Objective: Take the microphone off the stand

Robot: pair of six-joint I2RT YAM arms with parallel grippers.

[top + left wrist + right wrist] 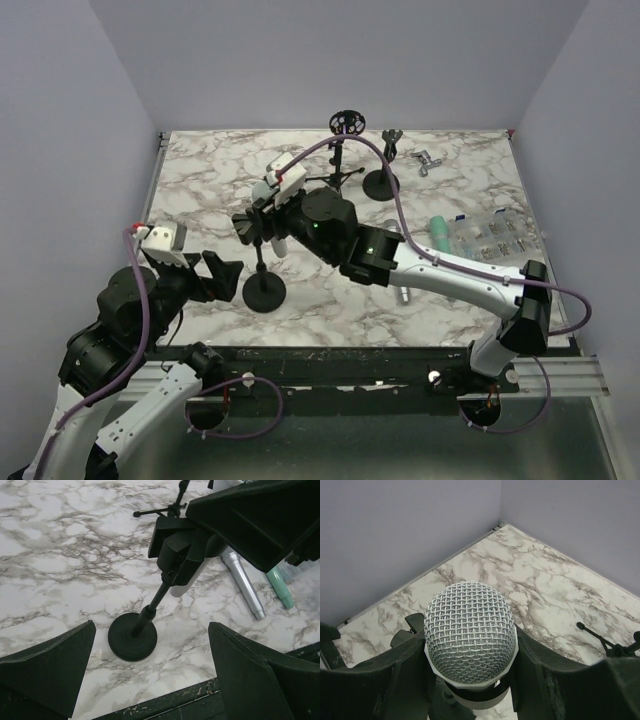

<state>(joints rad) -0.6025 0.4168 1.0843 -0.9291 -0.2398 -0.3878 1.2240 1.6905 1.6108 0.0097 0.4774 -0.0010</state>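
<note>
The microphone point(469, 630), with a silver mesh head and a white body, sits in the black clip point(176, 545) of the stand point(264, 290). The stand has a round black base point(132, 637) and a thin pole. My right gripper point(470, 652) is shut on the microphone just below its head, one finger on each side; in the top view the head shows beside the fingers, and the white body point(278, 243) below them. My left gripper point(151, 628) is open and empty, high over the table just in front of the stand's base, not touching it.
A silver microphone point(243, 582) and a teal one point(280, 587) lie right of the stand. A second stand point(380, 180), a tripod stand point(345, 125), a metal part point(428, 162) and a clear box point(495, 235) stand at the back right. The table's front edge point(165, 705) is close.
</note>
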